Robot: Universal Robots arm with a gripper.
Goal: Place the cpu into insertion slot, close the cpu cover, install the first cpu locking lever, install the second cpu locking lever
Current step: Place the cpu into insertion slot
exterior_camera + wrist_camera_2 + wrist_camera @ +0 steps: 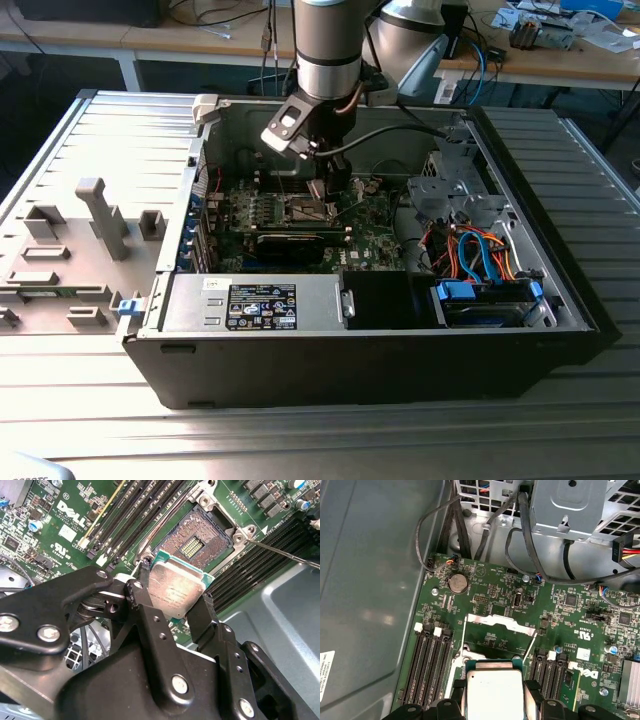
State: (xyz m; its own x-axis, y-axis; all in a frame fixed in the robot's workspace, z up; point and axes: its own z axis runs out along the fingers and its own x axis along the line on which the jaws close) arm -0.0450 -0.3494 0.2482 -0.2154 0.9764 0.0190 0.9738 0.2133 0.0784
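Fingers (147,597) of the gripper (175,595) are drawn in tight on the cpu (172,587), one black pad against each of two opposite edges, and we see its pale metal top turned up toward the wrist. The chip hangs clear of the board and is not yet seated. In the second wrist view the insertion slot (192,542) lies just beyond the fingertips, its field of contacts bare, and the chip's far edge overlaps the slot's near corner. The chip's edges run at an angle to the slot's, so we judge the offset to be forward and down as well as a twist. In the first wrist view the cpu cover (501,622) stands tipped open past the slot. A thin locking lever (280,552) is swung out to one side. Rows of memory slots (427,665) flank the socket. In the exterior view the arm (328,40) drops near vertically into the open computer case (400,340), with its wrist over the middle of the motherboard (370,215).
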